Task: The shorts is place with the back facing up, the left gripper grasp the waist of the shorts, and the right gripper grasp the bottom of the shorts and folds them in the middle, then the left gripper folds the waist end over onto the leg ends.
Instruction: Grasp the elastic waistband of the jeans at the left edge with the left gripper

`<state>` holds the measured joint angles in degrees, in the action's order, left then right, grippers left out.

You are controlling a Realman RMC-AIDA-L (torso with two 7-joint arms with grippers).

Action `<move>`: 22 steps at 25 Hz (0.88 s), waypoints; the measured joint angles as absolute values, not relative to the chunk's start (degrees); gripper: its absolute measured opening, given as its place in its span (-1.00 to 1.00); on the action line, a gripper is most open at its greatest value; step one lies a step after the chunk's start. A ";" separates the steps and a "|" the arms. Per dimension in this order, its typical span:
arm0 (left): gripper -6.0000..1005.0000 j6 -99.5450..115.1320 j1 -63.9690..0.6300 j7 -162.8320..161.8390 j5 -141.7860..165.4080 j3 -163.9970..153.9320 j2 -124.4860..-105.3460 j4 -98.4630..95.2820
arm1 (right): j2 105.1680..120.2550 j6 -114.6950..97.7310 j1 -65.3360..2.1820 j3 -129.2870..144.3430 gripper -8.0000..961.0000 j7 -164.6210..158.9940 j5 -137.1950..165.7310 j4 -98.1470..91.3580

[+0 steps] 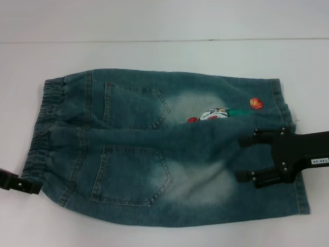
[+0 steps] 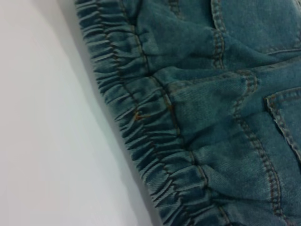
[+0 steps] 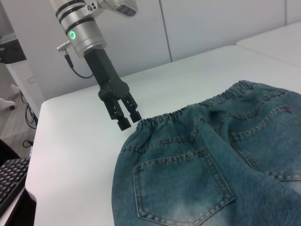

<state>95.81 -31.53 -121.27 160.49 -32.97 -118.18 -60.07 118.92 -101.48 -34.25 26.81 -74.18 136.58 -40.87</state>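
your shorts point(image 1: 169, 149) lie flat on the white table point(image 1: 154, 51), back up, one leg's side edge closest to you, long axis running left to right: waist end point(image 1: 43, 128) left, leg ends point(image 1: 293, 154) right. bare table all around. left gripper point(image 1: 18, 181) sits at the waist's near-left corner, fingers wide apart. right gripper point(image 1: 245, 157) hovers over the leg ends, fingers spread wide, holding nothing.

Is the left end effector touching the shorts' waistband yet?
Cannot tell. In the right wrist view the left end effector hangs at the shorts' waistband corner, but neither contact nor a gap shows plainly.
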 joint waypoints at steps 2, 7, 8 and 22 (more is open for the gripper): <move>0.68 95.82 -31.60 -121.38 160.49 -33.14 -118.31 -60.07 | 118.93 -101.53 -34.34 26.81 0.96 -74.18 136.58 -40.87; 0.68 95.65 -31.94 -121.85 160.58 -33.15 -118.38 -59.81 | 119.00 -102.07 -34.46 26.89 0.96 -74.18 136.58 -40.87; 0.68 95.59 -32.01 -121.85 160.62 -33.15 -118.38 -59.66 | 119.00 -102.07 -34.48 26.89 0.96 -74.17 136.57 -40.87; 0.68 96.86 -33.28 -121.94 160.94 -34.28 -118.65 -59.23 | 119.00 -102.13 -34.54 27.07 0.96 -74.18 136.53 -40.87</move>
